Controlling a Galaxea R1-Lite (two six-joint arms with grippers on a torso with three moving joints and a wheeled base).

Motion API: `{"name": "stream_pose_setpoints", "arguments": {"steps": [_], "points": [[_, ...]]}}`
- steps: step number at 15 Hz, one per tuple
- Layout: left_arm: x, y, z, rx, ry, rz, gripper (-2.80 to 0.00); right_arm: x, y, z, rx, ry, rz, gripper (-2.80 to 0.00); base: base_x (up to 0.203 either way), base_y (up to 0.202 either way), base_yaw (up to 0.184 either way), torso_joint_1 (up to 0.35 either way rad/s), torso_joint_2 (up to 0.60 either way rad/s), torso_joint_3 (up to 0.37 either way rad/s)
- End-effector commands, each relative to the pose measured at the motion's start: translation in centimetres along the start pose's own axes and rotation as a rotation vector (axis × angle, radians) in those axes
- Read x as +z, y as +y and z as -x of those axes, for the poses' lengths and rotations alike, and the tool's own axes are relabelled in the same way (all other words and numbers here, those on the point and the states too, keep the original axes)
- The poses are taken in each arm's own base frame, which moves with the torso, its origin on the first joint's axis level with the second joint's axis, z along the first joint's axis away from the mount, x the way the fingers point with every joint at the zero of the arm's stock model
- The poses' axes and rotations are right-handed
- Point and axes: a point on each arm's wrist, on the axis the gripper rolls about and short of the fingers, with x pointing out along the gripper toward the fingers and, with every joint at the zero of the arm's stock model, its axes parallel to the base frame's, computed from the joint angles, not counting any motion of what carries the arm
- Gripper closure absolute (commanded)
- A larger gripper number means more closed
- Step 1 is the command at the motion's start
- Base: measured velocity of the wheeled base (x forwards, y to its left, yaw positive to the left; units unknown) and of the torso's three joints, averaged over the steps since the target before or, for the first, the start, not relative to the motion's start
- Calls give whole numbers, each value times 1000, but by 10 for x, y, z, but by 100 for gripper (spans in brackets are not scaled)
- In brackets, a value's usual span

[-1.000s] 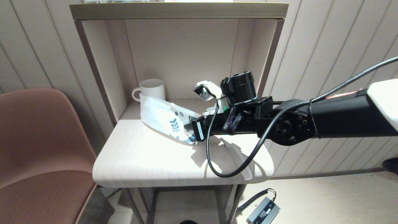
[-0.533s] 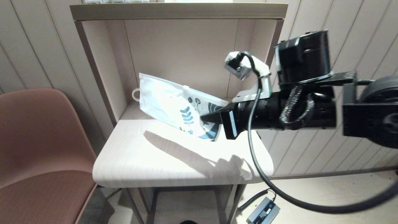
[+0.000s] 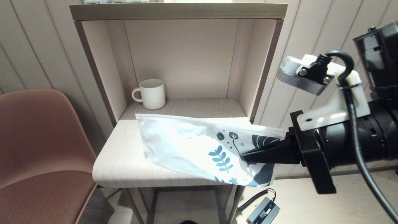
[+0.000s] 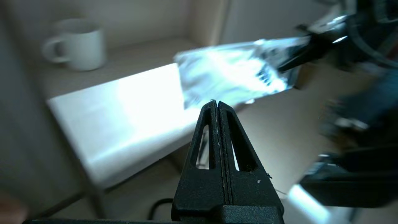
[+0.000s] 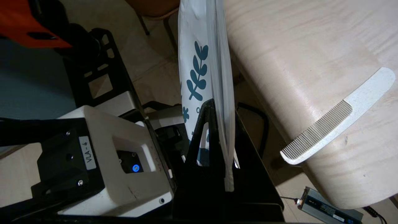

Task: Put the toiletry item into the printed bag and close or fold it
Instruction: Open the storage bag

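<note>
So the surface (image 3: 124,161) is a pale little desk with a shelf nook behind it, and a white mug (image 3: 151,93) sits back in there doing nothing. The printed bag (image 3: 192,146) is up in the air, stretched out flat above the surface, pinched at its leafy blue end by the right end effector (image 3: 248,154), whose fingers are clamped tight on the fabric. The left end effector (image 4: 217,104) is empty and fully closed, pointing at the bag's plain white end from just off the front of the surface. The comb (image 5: 339,116) lies on the surface near its rounded front edge, untouched, not in the bag. Looks to me like the step is presenting the bag; next the left one probably needs to open up and either grab the zip end or fetch the comb.
</note>
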Motion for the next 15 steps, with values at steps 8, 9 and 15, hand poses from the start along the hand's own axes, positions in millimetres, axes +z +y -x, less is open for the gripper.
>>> {"name": "stream_pose_setpoints", "arguments": {"steps": [8, 9, 15], "points": [[54, 47, -158, -674, 236, 139, 0, 1, 20, -28, 146, 73, 113, 0, 0, 0, 0, 0, 0, 0], [55, 46, -170, -700, 244, 135, 0, 3, 19, -29, 145, 71, 113, 0, 0, 0, 0, 0, 0, 0], [56, 27, -170, -819, 232, -65, 0, 11, 11, -45, 138, 77, 105, 0, 0, 0, 0, 0, 0, 0]]}}
